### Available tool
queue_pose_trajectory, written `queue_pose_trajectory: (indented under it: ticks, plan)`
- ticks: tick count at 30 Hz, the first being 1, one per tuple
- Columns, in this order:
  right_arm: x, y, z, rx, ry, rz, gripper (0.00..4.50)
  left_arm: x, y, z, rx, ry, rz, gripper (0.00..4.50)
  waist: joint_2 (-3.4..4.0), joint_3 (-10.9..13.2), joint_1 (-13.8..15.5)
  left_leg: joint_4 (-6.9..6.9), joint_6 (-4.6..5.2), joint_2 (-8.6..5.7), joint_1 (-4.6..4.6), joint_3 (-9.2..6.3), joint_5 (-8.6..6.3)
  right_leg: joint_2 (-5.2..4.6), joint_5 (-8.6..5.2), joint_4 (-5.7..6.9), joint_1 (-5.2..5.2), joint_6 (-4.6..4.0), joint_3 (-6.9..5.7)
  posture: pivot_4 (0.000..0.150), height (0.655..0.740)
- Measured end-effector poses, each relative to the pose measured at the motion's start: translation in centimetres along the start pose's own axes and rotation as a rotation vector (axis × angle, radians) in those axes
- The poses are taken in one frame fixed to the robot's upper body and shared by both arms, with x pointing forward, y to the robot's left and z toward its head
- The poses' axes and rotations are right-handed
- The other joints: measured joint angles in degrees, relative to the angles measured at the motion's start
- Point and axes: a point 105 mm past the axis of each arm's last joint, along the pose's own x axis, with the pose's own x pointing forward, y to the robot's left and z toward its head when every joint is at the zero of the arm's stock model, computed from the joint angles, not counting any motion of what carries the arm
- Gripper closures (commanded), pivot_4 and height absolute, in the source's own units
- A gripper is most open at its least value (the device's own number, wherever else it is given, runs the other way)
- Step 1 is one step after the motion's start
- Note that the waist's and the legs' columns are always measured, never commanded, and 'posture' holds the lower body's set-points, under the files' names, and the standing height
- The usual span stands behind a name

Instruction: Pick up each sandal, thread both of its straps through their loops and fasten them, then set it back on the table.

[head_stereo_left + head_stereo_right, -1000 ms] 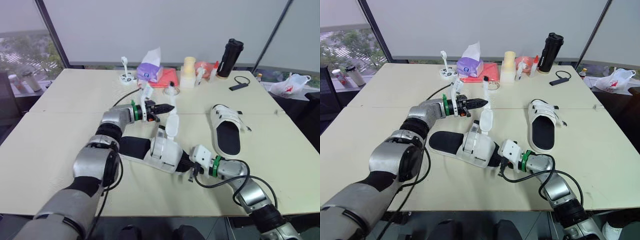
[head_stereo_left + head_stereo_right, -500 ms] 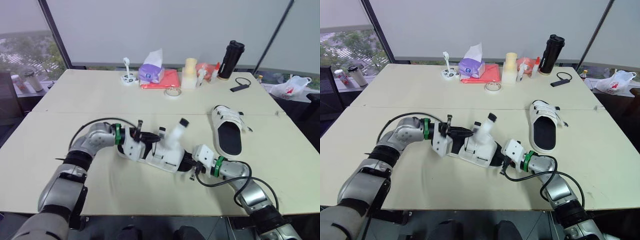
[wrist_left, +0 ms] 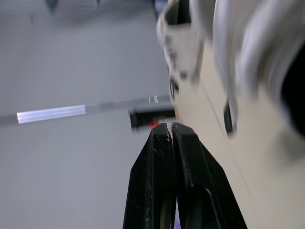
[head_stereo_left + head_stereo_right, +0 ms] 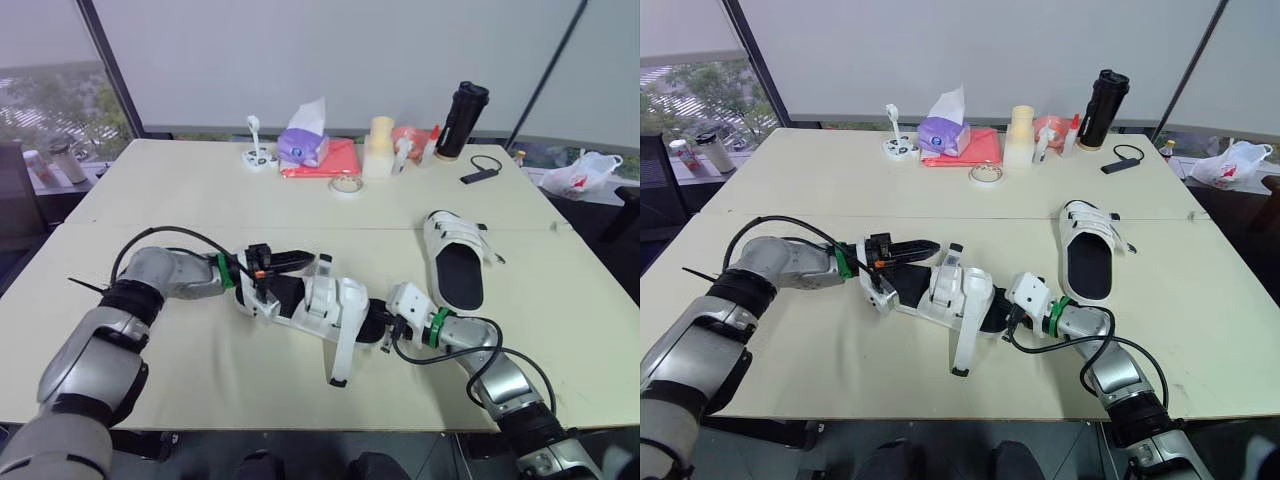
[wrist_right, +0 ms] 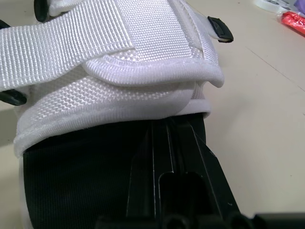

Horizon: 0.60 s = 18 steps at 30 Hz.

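Head stereo pair: set high over the near table edge, facing forward and down. Both eyes share the whole table, with the near sandal at frame centre and the second sandal right of centre.

Left wrist cam: low over the table, rolled sideways. It looks along the left gripper, fingers pressed together, with the near sandal blurred at upper right.

Right wrist cam: very close. The right gripper, fingers together, is tucked under the near sandal's white strap.
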Motion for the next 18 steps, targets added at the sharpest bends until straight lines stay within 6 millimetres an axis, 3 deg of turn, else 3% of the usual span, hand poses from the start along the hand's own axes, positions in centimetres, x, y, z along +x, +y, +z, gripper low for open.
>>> queue_pose_trajectory:
  ticks: [3,7,9,12,15,18]
  plan:
    - [-0.3,0.1,-0.3,0.006,0.006,-0.004,4.50,1.0,0.8,-1.0,-0.226,0.091,0.062,3.11,-0.02,0.0,0.4,0.04,0.00,0.01,-0.01,0.05,0.00,0.00,0.00,-0.02,-0.01,-0.01,0.00,0.150,0.7400]
    - [-0.5,0.3,-0.2,0.006,0.004,-0.004,4.50,1.2,1.4,-0.4,-0.526,0.130,0.081,1.19,0.14,0.0,0.1,-0.04,-0.01,0.22,-0.02,0.05,0.00,0.00,-0.01,-0.02,-0.04,-0.04,0.14,0.150,0.7400]
    - [-0.6,0.4,-0.2,0.005,0.004,-0.005,4.50,0.6,0.9,0.5,-0.853,0.161,0.010,0.25,0.18,0.0,-0.1,-0.04,0.00,0.26,-0.07,-0.13,0.00,0.02,-0.01,-0.01,-0.10,-0.04,0.18,0.150,0.7400]
    - [-0.7,0.4,-0.3,0.007,0.010,-0.003,4.50,-1.8,1.7,2.4,-1.297,0.146,-0.146,0.06,0.22,0.0,-0.5,0.00,0.00,0.21,0.00,-0.32,-0.01,0.05,-0.02,-0.03,0.05,-0.04,0.17,0.150,0.7400]
    - [-0.5,0.4,-0.3,0.006,0.005,0.004,4.50,-4.4,2.2,4.6,-1.567,0.120,-0.291,0.06,0.26,0.0,-0.9,-0.02,0.02,0.20,0.06,-0.32,-0.01,0.06,-0.03,-0.07,0.09,-0.05,0.20,0.150,0.7400]
    - [-0.2,0.1,-0.2,0.005,-0.003,0.004,4.50,-6.4,1.0,6.6,-1.750,0.125,-0.425,0.06,0.28,0.0,-0.9,0.00,0.02,0.17,0.08,-0.33,-0.01,0.14,-0.04,-0.09,0.12,-0.06,0.20,0.150,0.7400]
